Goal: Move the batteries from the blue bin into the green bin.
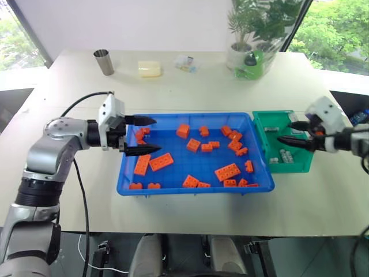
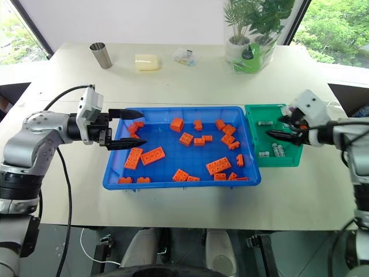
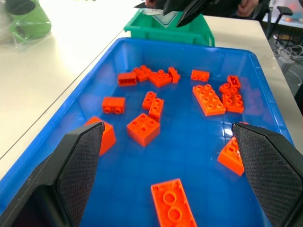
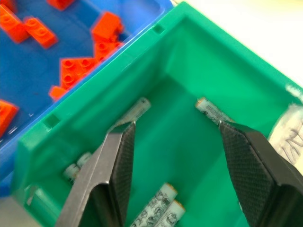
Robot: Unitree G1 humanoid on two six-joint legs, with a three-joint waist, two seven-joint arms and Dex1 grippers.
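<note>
A pale rectangular worktop (image 1: 190,92) carries a large shallow bright-blue plastic bin (image 1: 130,173) with a rolled rim, holding scattered orange toy building bricks (image 1: 227,171). Touching its right edge stands a small deep green plastic bin (image 1: 263,124), where several small silvery-white cylindrical batteries (image 1: 284,156) lie on the floor and against the walls. The left hand (image 1: 144,135) hangs over the blue bin's left edge, its black fingers spread apart and empty, pointing across the bricks. The right hand (image 1: 294,133) hovers over the green bin, fingers apart, holding nothing. Bare worktop lies open in front of both bins and along their far side.
</note>
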